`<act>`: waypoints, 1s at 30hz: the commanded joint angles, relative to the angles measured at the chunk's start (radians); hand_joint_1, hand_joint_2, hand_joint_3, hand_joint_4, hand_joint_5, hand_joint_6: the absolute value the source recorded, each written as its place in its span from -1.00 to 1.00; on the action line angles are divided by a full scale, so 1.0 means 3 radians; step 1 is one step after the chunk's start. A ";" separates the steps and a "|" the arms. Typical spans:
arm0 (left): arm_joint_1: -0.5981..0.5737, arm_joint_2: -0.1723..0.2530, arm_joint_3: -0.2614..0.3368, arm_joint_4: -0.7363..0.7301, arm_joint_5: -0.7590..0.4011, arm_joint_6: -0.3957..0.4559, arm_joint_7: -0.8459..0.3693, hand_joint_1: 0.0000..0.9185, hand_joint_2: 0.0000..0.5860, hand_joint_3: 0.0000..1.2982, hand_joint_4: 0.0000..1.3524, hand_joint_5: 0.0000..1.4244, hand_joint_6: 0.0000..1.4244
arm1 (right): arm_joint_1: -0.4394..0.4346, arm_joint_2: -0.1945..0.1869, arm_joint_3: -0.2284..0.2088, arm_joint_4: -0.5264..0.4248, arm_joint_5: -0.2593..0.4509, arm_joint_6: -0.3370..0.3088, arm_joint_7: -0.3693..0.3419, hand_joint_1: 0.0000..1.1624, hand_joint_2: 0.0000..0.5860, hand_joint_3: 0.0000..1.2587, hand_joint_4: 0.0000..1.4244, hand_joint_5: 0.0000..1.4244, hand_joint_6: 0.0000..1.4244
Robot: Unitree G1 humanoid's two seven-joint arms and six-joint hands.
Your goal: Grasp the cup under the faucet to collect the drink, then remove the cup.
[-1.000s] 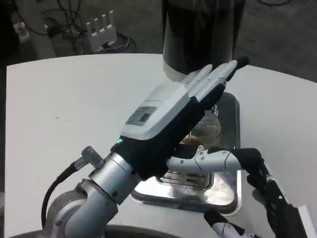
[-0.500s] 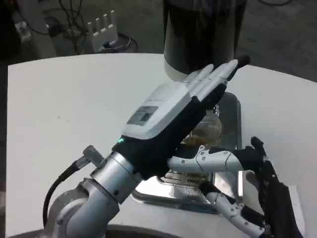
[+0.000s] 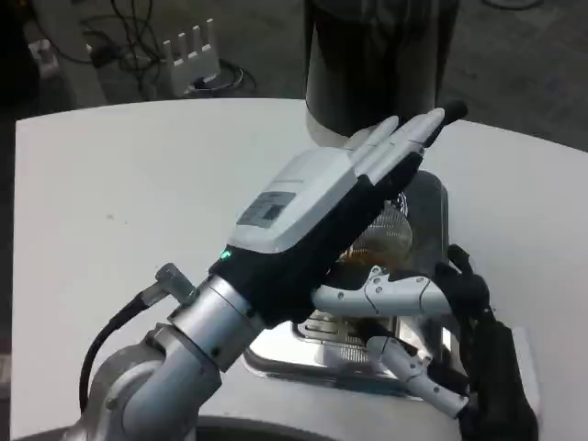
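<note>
Head view: left hand (image 3: pixel 312 211) label unreadable; cup (image 3: pixel 378 237) behind it

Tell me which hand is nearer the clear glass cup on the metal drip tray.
Left. The left hand is spread right at the clear glass cup, hiding its near side; whether it touches is unclear. The right hand sits lower, over the metal drip tray's front corner, apart from the cup.

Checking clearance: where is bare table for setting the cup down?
Bare table left of the left hand, and a strip right of the tray. Crowded: cup on the tray, between both hands, right hand by its front corner.
</note>
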 commanded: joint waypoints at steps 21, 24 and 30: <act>-0.0113 0.0074 -0.0080 0.0118 0.0277 0.0105 -0.0135 -1.00 -0.95 -0.97 -1.00 -1.00 -1.00 | -0.0594 0.0193 0.0007 0.0501 -0.0187 0.0188 -0.0294 0.60 -0.51 -0.82 -0.77 -0.76 -0.75; -0.0131 0.0070 -0.0077 0.0130 0.0278 0.0110 -0.0138 -1.00 -0.95 -0.96 -1.00 -1.00 -1.00 | -0.0659 0.0212 -0.0002 0.0603 -0.0181 0.0161 -0.0323 0.61 -0.51 -0.82 -0.77 -0.76 -0.75; -0.0141 0.0075 -0.0054 0.0144 0.0268 0.0119 -0.0130 -1.00 -0.96 -0.95 -1.00 -1.00 -1.00 | -0.0764 0.0217 -0.0028 0.0732 -0.0152 0.0079 -0.0379 0.61 -0.53 -0.81 -0.77 -0.76 -0.73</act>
